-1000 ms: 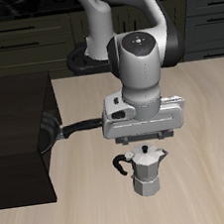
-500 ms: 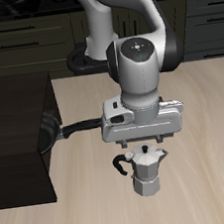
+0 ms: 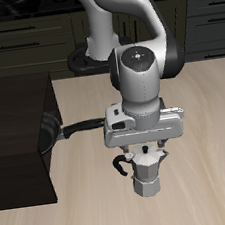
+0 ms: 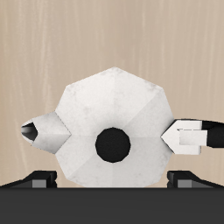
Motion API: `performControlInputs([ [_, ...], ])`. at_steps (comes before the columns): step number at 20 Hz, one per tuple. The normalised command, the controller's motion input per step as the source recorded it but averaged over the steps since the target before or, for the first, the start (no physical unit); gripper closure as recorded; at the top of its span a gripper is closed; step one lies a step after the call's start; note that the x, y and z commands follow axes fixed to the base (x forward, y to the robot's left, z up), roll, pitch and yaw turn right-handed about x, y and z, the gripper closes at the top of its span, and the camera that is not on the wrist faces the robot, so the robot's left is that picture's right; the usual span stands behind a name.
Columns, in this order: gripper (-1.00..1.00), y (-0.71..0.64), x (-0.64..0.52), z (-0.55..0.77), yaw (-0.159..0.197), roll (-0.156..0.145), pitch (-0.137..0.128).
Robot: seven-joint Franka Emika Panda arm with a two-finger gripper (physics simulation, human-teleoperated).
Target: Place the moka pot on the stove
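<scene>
I have the pincer (image 3: 145,150) directly over the moka pot (image 3: 146,172), which stands upright on the pale wooden table (image 3: 208,172), near the table's front edge and about midway along it; the pincer's body hides the pot's lid in the exterior view, so only the faceted silver base and the black curved handle (image 3: 121,166) show below it; from the wrist view I look straight down on the pot (image 4: 112,122), its black lid knob (image 4: 112,144) close to centre, spout to one side and handle (image 4: 194,137) to the other; the two fingertips (image 4: 39,178) sit spread wide at the frame's edge, clear of the pot on either side, so I read the pincer as released and grasping nothing; whether the tips have reached lid height I cannot tell; the stove (image 3: 85,60) lies farther back, near the table's back edge, largely hidden behind the arm; a dark block (image 3: 18,142) fills one side of the table, with a black frying pan's handle (image 3: 81,126) poking out beside it, just behind the pincer.
</scene>
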Motion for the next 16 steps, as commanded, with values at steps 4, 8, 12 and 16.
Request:
performControlInputs([
  [4,-1.00,0.00,0.05,-0.11,0.001,-0.002,0.017],
  [8,-1.00,-0.11,0.07,-0.08,-0.006,-0.014,0.014],
  [12,-1.00,-0.16,0.09,-0.17,-0.006,-0.020,0.034],
  [16,-1.00,-0.10,0.04,-0.11,0.025,-0.019,0.023],
])
